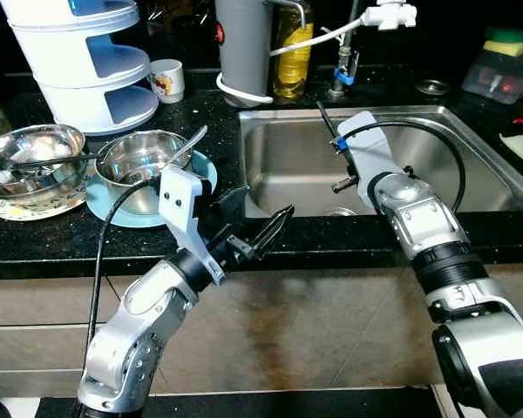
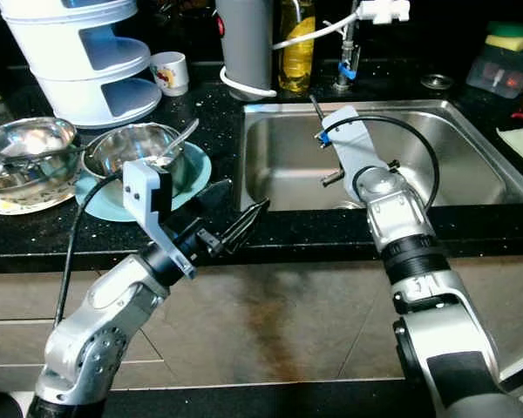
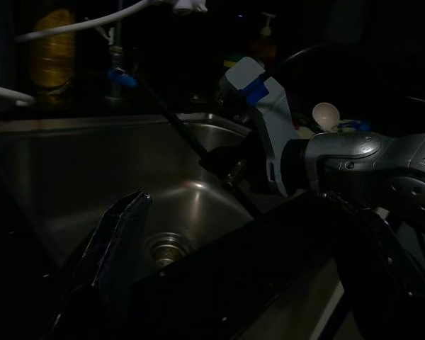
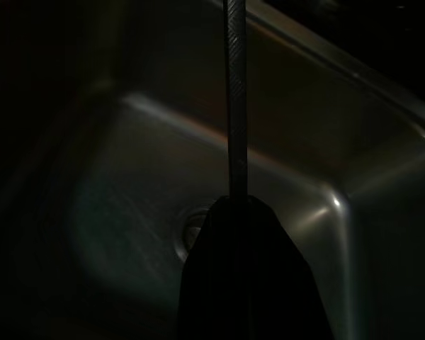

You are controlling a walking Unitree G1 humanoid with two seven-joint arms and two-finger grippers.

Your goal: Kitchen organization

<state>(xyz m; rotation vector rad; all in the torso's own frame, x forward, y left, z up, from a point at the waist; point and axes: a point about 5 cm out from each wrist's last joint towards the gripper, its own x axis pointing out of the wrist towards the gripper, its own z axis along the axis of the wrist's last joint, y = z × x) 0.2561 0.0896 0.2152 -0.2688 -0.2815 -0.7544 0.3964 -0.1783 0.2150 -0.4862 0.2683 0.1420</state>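
Left eye view shows the right pincer (image 1: 324,117) clamped on a thin black rod above the sink (image 1: 283,161) at centre, left pincer (image 1: 270,228) nearly shut, empty; lowering the rod gently should avoid clatter.

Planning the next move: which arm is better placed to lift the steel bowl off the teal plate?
Left. The left gripper hangs beside the steel bowl on the teal plate; the right gripper reaches over the sink.
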